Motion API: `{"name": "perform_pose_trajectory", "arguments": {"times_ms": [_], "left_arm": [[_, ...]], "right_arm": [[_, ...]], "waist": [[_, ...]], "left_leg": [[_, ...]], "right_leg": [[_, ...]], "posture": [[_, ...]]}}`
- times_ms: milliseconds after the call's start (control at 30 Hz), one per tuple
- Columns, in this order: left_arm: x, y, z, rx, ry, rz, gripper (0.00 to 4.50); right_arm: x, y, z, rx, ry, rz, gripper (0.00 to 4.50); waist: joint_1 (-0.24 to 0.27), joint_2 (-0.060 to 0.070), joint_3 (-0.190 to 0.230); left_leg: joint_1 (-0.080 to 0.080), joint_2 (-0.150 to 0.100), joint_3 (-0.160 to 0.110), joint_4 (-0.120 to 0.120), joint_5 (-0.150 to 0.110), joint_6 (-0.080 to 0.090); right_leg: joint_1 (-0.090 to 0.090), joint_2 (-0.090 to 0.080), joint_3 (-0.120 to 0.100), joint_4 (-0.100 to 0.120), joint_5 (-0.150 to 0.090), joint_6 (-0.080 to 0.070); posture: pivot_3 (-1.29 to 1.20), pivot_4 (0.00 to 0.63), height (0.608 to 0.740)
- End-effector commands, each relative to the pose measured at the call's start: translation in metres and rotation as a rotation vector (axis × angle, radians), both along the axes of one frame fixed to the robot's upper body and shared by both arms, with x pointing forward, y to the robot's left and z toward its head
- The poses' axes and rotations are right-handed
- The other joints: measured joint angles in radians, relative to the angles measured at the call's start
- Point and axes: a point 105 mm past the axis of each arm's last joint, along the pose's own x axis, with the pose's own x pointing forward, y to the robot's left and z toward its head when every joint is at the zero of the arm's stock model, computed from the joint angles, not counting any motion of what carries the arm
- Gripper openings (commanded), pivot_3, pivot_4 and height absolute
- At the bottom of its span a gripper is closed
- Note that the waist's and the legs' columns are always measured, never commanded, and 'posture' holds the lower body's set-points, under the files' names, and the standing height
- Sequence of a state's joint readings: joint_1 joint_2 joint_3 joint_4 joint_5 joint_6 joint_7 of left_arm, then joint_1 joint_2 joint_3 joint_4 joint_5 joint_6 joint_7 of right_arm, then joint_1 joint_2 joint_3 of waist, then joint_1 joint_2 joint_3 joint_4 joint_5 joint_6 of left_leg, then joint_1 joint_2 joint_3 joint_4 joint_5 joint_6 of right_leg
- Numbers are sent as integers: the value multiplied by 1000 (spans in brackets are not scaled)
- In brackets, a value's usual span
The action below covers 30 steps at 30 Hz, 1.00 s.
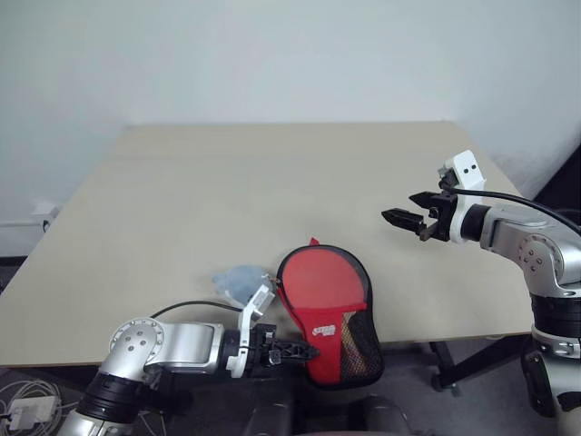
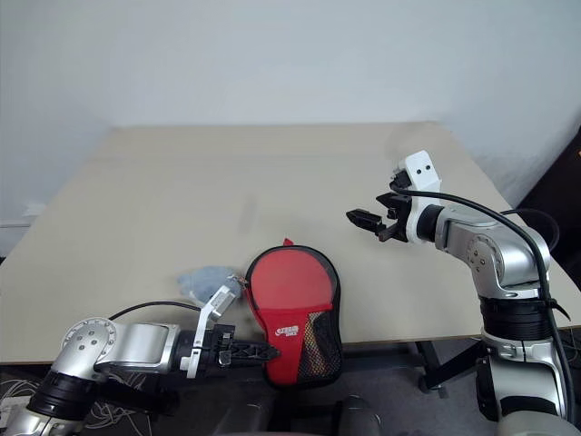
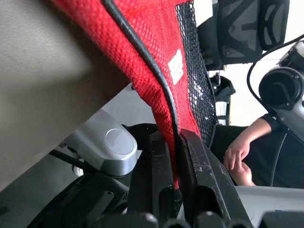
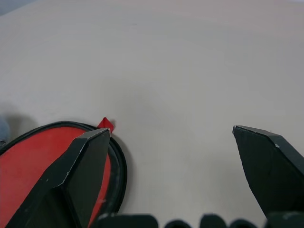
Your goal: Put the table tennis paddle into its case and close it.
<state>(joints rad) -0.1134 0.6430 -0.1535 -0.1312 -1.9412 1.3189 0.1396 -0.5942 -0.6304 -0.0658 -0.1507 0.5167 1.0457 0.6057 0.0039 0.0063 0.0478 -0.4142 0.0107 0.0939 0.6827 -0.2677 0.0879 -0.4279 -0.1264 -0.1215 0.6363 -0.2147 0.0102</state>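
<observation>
The red case (image 1: 322,286) with black edging lies at the table's front edge. Its narrow end, with the white logo and black mesh, hangs over the edge. My left gripper (image 1: 304,350) reaches in from the left below the tabletop and is shut on that overhanging end. The left wrist view shows the red fabric (image 3: 156,42) pinched between the two fingers (image 3: 204,166). My right gripper (image 1: 399,207) hovers open above the table to the right of the case, holding nothing. The case's round end (image 4: 28,161) lies below it. The paddle is hidden.
A small grey-blue rounded object (image 1: 241,277) lies on the table (image 1: 272,182) just left of the case. A person's arm (image 3: 242,152) and a black mesh chair (image 3: 247,28) are beyond the table's front edge.
</observation>
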Motion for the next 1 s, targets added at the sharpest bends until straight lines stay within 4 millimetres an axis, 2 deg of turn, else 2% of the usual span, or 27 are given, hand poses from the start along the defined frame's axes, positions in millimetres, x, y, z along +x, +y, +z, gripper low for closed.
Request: {"name": "perform_pose_trajectory", "arguments": {"times_ms": [33, 167, 367, 500, 600, 833, 933, 1000], "left_arm": [[3, -11, 14, -63, -40, -15, 108], [4, -17, 10, -43, -36, -7, 108], [7, -16, 4, 10, -65, 5, 108], [7, -11, 7, 18, -79, -1, 1026], [8, -2, 12, 27, -103, -8, 2041], [6, 21, 46, 47, -259, -74, 4348], [-6, 32, 71, 113, -455, -206, 4435], [-10, 38, 79, 171, -575, -280, 4435]], "right_arm": [[1, 4, 17, 10, -63, 17, 4500], [-1, 4, 17, 7, -61, 24, 4500], [-1, 3, 17, 1, -60, 26, 4500], [0, 4, 17, -1, -59, 29, 4500], [1, 5, 16, 0, -58, 30, 4500], [1, 7, 14, 6, -53, 48, 4500], [1, 9, 13, 5, -49, 67, 4500], [0, 10, 12, 6, -46, 80, 4500]], "waist": [[0, 0, 0], [0, 1, 1], [0, 1, 3], [0, 1, 3], [0, 1, 4], [0, 4, 9], [-1, 2, 10], [-3, 2, 11]], "left_leg": [[0, 0, 0, 0, 0, 0], [0, 1, 1, 0, 0, 0], [0, 1, 1, 0, 0, 0], [0, 1, 1, 0, 0, 0], [0, 1, 1, 0, 0, 0], [0, 1, 2, 0, 0, 0], [-1, 1, 3, 0, 0, 0], [-2, 1, 4, -1, 0, 0]], "right_leg": [[0, 1, 0, 0, 0, 0], [1, 2, 0, 0, 0, 0], [1, 3, 0, 0, 0, 0], [1, 4, 0, 1, 0, 0], [1, 4, 0, 1, 0, 0], [0, 5, 0, 1, 0, 0], [0, 5, 0, 1, 0, 0], [-1, 6, 0, 1, 0, 0]], "posture": [[0, 0, 706], [0, 0, 706], [0, 0, 706], [0, 0, 706], [0, 0, 706], [0, 0, 706], [0, 0, 706], [0, 0, 706]]}}
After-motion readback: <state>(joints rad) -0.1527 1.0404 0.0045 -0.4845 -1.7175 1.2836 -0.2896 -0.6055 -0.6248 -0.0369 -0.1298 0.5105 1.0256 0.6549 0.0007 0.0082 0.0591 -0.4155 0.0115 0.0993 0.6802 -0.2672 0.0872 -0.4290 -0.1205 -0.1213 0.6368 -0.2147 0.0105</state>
